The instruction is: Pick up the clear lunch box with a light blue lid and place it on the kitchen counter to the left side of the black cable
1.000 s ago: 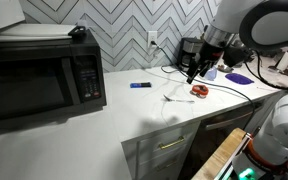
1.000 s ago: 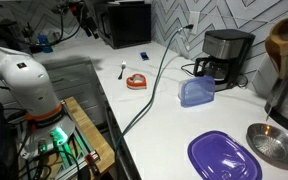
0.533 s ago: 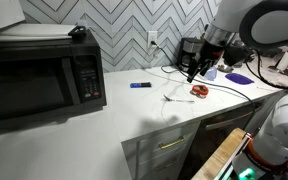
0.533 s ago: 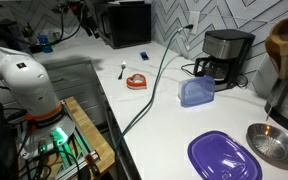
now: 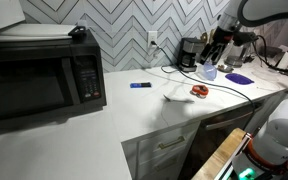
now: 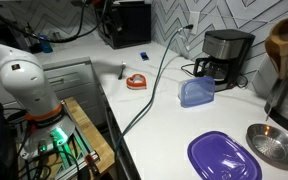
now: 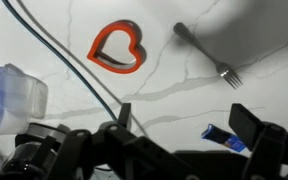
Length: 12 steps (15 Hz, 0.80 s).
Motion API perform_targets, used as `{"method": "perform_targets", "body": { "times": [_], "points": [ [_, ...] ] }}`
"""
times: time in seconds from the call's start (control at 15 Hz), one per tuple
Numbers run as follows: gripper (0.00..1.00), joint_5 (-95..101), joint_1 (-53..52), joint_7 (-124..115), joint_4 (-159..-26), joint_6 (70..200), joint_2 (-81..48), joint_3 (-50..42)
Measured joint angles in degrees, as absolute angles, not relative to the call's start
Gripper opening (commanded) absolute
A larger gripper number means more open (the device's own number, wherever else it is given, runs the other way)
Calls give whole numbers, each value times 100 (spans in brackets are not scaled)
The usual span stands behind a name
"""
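Clear lunch box [image 7: 9, 98] sits well aside from the parted, empty jaws.

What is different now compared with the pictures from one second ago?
The claw rose and shifted rightward in an exterior view, toward the coffee maker; it is open and empty. The lunch box, the red heart shape and the black cable stayed in place.

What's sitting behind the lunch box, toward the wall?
The black coffee maker stands behind the lunch box, against the tiled wall. The box covers the strip of kitchen counter between them, so I cannot tell whether they touch.
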<state>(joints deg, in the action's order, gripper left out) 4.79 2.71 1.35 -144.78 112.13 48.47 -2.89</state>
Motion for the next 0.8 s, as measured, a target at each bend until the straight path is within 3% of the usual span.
{"method": "perform_targets", "body": {
  "times": [0.8],
  "points": [
    [100,710,1131,1979,-13360,11794,2769,-2114]
  ]
}}
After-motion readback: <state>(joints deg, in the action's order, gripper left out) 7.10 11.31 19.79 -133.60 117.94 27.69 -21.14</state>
